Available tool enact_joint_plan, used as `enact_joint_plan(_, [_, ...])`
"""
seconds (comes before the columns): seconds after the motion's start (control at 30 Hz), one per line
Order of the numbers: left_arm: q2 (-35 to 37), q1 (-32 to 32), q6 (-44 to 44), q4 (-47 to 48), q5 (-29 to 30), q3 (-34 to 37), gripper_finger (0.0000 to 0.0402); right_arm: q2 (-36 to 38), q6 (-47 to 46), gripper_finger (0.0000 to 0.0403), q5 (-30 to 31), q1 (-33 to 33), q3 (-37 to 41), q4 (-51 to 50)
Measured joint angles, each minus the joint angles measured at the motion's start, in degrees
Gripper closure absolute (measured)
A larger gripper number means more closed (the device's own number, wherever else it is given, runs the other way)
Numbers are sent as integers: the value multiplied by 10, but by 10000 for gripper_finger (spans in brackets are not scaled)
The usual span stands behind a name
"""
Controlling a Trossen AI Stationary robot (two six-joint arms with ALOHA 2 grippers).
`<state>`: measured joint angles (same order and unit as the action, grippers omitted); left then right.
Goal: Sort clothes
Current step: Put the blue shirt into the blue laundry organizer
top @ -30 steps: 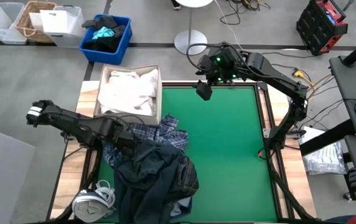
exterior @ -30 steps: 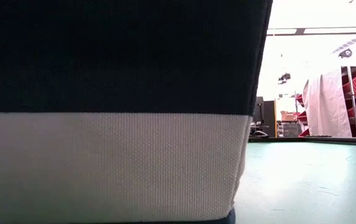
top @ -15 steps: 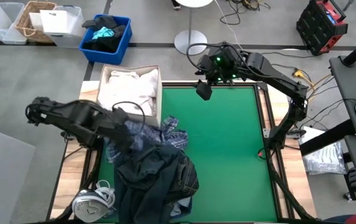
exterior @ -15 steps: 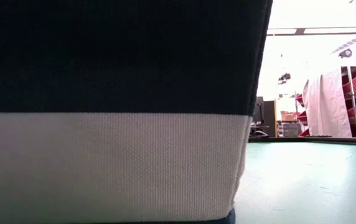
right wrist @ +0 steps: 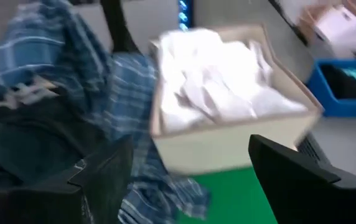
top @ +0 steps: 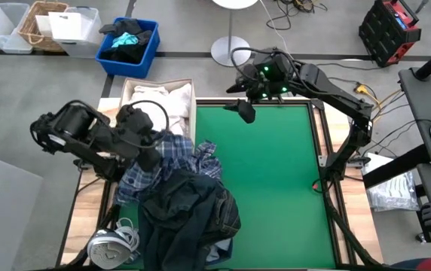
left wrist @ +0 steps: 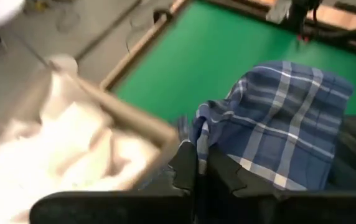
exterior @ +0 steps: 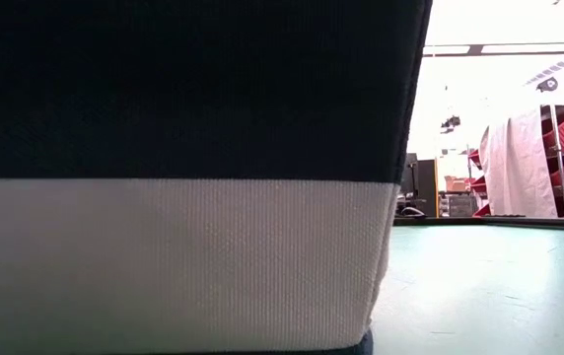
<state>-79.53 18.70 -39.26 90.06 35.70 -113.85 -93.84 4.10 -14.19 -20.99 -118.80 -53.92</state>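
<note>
While clothes (top: 185, 211) heap at lower left of the green bench (top: 276, 173), left gripper (left wrist: 198, 169) fingers clamped on plaid shirt (left wrist: 284, 118), right gripper (top: 243, 111) fingers apart near top centre, grey floor (top: 19, 98) around.

low view: a dark and white fabric wall (exterior: 183, 177) fills most of the frame, hiding both arms and the clothes
white shirts (left wrist: 72, 146): blurred in both wrist views
dark navy piece (top: 189, 211): covers whatever lies under it; near edge of pile cut off
left end effector (left wrist: 198, 167): fingertips buried in plaid shirt (left wrist: 284, 124)
right end effector (right wrist: 184, 168): fingers blurred, cut off by frame
</note>
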Motion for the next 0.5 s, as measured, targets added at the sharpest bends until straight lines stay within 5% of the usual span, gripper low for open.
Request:
enact_joint_plan(0.4, [-107, 0, 165, -4, 150, -213, 401, 0, 40, 59, -43, 36, 0, 144])
enact_joint_plan(0.5, [-103, -2, 224, -62, 180, -191, 401, 0, 36, 53, -43, 46, 0, 180])
